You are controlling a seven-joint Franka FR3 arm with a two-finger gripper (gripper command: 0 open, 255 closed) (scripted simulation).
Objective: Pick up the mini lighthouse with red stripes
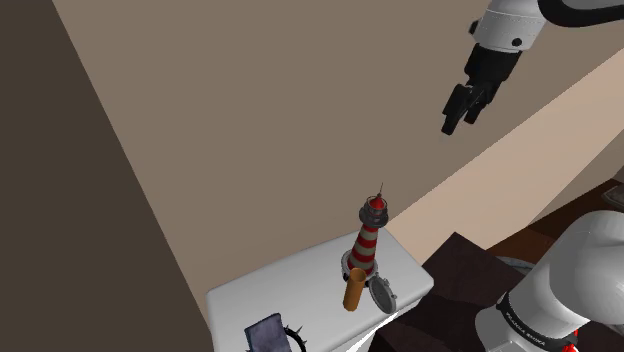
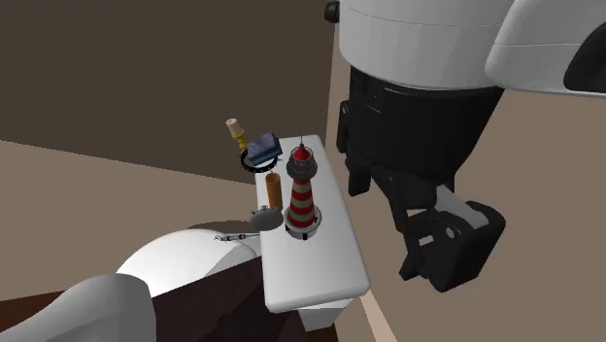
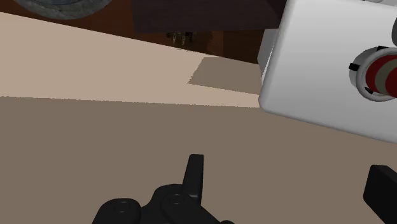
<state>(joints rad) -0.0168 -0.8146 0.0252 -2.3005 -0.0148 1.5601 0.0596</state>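
The mini lighthouse (image 1: pixel 366 240) has red and white stripes, a white base and a thin spire. It stands upright on a white top (image 1: pixel 260 295), near the edge closest to the stand. My black gripper (image 1: pixel 460 108) hangs high above it, off toward the shoulder view's right, and is open and empty. The second exterior view has the lighthouse (image 2: pixel 303 194) mid-surface on the white top (image 2: pixel 311 262), with the gripper (image 2: pixel 442 267) at its right and nearer the camera. From the wrist, the lighthouse (image 3: pixel 378 75) is seen from above, far beyond the fingers of the gripper (image 3: pixel 289 184).
An orange cylinder (image 1: pixel 354 288) stands right beside the lighthouse, and a grey round object (image 1: pixel 383 293) lies at the top's edge. A dark blue box (image 2: pixel 263 148), a black ring (image 2: pixel 260 165) and a cork-topped piece (image 2: pixel 235 131) sit at the far end. A brown wall (image 1: pixel 250 120) rises behind.
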